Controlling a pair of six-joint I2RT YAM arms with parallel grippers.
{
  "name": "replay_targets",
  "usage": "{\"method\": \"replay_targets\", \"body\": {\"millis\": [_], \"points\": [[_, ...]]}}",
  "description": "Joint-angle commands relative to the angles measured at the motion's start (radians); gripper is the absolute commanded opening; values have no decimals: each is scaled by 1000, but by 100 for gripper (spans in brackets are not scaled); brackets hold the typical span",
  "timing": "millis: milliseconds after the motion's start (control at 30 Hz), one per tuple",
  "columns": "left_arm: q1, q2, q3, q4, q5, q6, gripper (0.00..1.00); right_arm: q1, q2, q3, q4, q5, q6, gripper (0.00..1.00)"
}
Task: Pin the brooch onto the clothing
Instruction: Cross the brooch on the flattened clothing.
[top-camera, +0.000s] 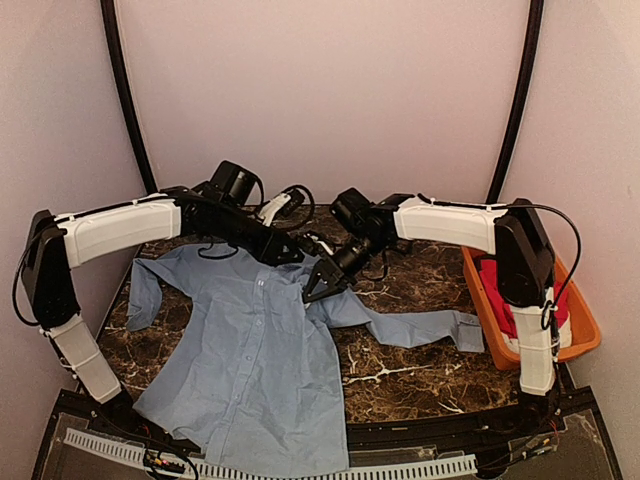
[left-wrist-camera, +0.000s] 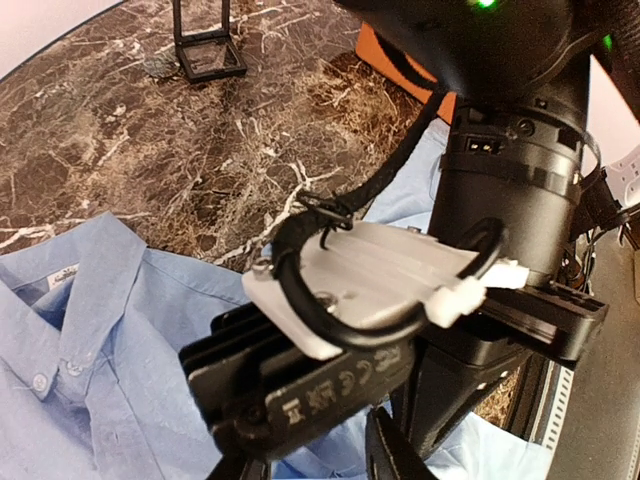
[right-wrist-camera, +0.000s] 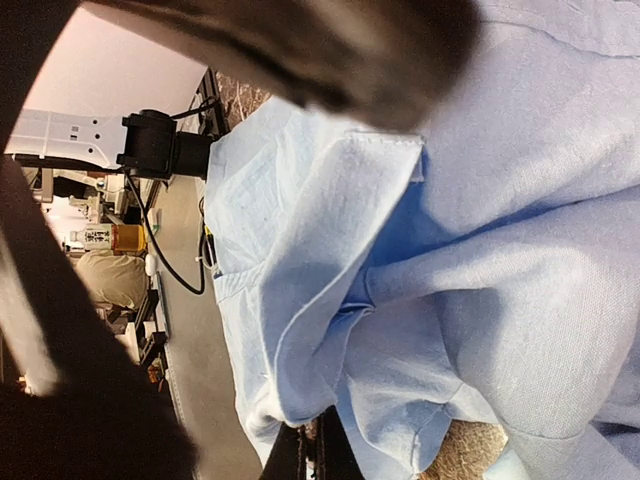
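Cloth of pale blue fills the near middle of the counter (top-camera: 420, 380) in the top view. The shirt (top-camera: 250, 370) lies front up, with its collar toward the far side and its hem reaching the near edge. One sleeve is bent at the left, and the other stretches right toward an orange basket (top-camera: 480, 300) holding a red garment (top-camera: 492, 275). Both arms reach in over the collar end. The right hand (top-camera: 325, 288) is low over the shoulder where the right sleeve starts, its fingers closed on a fold of the shirt. The left hand (top-camera: 290, 255) is just beside it, dark against dark, so one cannot tell how far apart its fingers are.

From the left wrist, the right arm's wrist housing (left-wrist-camera: 500, 180), with its white mount and looped cable, blocks most of the frame. The shirt's collar (left-wrist-camera: 90, 290) and top buttons lie at lower left. A black stand (left-wrist-camera: 205, 45) sits far back on the marble.

From the right wrist, blurred dark shapes stand at the top and lower left. Rumpled folds of the shirt fill the space beyond them, and a fold of it is pinched in the fingertips.
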Motion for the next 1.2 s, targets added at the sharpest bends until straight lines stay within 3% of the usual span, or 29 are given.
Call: {"method": "replay_targets", "body": {"millis": [0, 233, 633, 833, 1167], "points": [[2, -136, -10, 12, -73, -65, 33, 5, -4, -23, 24, -66, 21, 0], [-34, -294, -183, 2, -120, -89, 33, 4, -3, -50, 63, -136, 79, 0], [-188, -408, -424, 43, -416, -125, 33, -1, -12, -76, 116, -272, 172, 0], [-202, -489, -519, 182, -378, -161, 36, -20, -26, -107, 151, -304, 223, 0], [-243, -463, -570, 295, -318, -198, 43, -33, -68, -153, 272, -366, 325, 0]]}}
